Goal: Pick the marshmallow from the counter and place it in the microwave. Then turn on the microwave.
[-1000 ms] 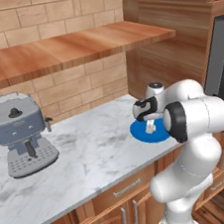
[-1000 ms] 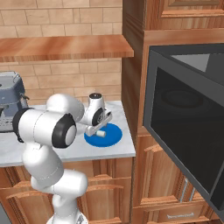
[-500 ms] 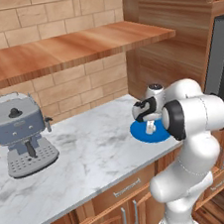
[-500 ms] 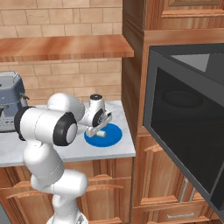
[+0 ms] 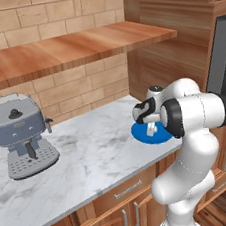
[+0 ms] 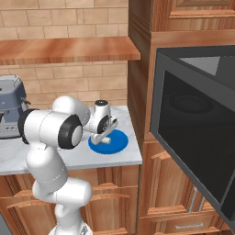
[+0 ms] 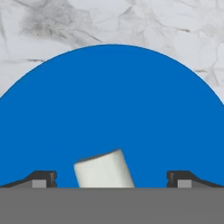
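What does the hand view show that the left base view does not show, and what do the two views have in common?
In the hand view, the marshmallow lies tilted on the blue plate, between the two dark fingertips of the gripper, which stand wide apart, one on each side, not touching it.

The left base view adds the surroundings: the grey coffee machine further along the counter, the wooden shelf above, the brick wall and the white arm.

Both views show the blue plate on the marble counter; in the base view the arm covers part of it.
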